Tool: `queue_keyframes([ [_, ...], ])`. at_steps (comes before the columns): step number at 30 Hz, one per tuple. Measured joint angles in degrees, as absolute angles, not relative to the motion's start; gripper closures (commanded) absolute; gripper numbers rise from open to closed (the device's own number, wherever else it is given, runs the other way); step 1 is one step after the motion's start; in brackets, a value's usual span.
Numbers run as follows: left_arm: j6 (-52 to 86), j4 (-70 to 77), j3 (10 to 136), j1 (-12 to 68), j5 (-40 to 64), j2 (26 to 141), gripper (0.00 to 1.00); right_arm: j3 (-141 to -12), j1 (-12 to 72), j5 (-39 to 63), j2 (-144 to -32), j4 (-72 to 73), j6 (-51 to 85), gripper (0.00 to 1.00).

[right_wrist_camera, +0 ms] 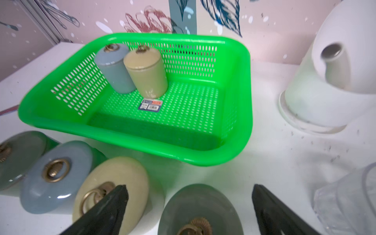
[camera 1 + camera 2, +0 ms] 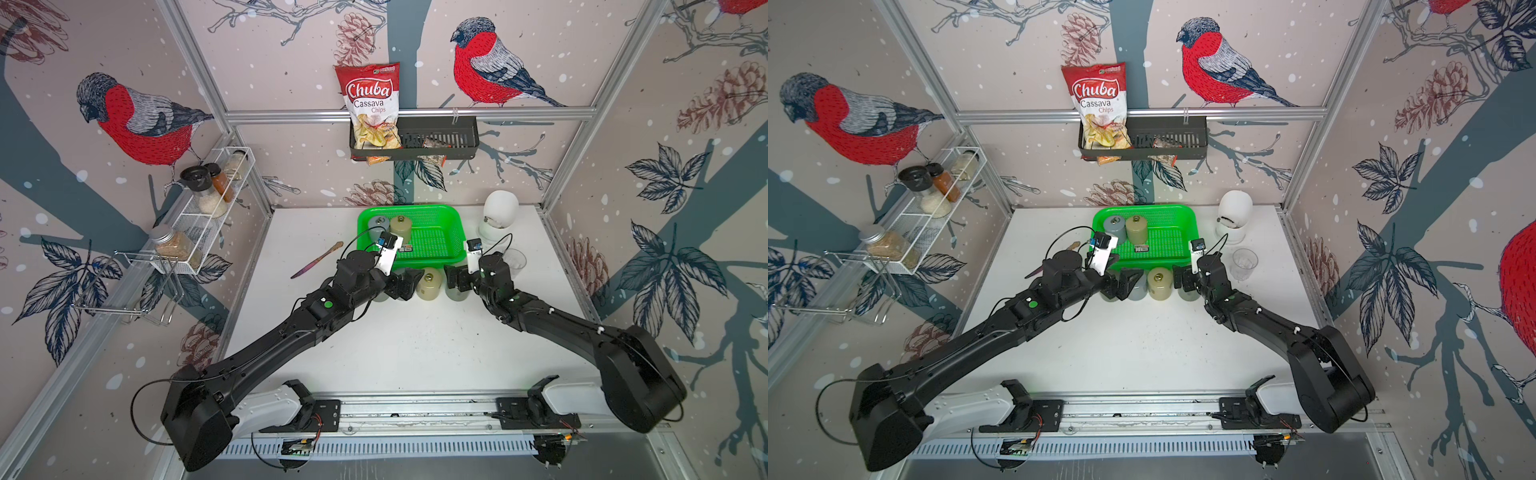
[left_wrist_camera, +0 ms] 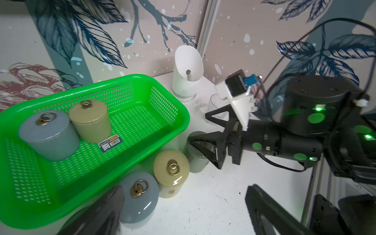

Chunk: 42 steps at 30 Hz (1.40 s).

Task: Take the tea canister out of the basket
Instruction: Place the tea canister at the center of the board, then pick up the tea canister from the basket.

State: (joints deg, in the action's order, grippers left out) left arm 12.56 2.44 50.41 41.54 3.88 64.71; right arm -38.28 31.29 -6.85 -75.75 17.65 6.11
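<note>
Greenish canister (image 1: 200,205) between spread right tool (image 1: 190,189); top views obscure it; left tool (image 3: 184,189) spread.

You are working in a lab test cell dressed up as a kitchen corner: aluminium frame rails (image 2: 291,115) hold bird-print wallpaper panels (image 2: 291,54) around a white tabletop (image 2: 415,345). At ten o'clock hangs a white wire rack (image 2: 195,232) of spice jars (image 2: 210,199); at twelve o'clock a black shelf (image 2: 461,129) holds a chips bag (image 2: 370,99).

Two canisters (image 2: 401,226) in basket (image 2: 419,207) (back-left), row (image 2: 430,283) before
</note>
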Motion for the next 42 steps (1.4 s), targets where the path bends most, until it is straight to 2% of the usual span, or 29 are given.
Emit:
queue_keyframes([
  [3, 15.5, 3.7, 47.1, 38.2, 1.3, 61.2, 0.03, -42.8, 31.0, -2.9, -76.2, 17.4, 4.3, 0.00],
  [8, 20.3, 5.4, 42.4, 31.9, -0.5, 56.1, 0.03, -56.3, 31.4, 5.7, -84.8, 14.0, -1.2, 0.00],
  [16, 21.1, 5.1, 42.1, 29.6, 1.4, 53.9, 0.03, -81.4, 29.9, 15.1, -104.9, 3.7, -11.1, 0.00],
  [27, 22.0, 5.0, 40.3, 23.8, 5.4, 53.1, 0.03, -112.3, 27.8, 19.0, -132.3, -7.9, -15.1, 0.00],
  [42, 21.4, 5.0, 40.3, 21.9, 7.6, 56.4, 0.03, -122.1, 28.5, 22.9, -142.0, -11.5, -15.3, 0.00],
])
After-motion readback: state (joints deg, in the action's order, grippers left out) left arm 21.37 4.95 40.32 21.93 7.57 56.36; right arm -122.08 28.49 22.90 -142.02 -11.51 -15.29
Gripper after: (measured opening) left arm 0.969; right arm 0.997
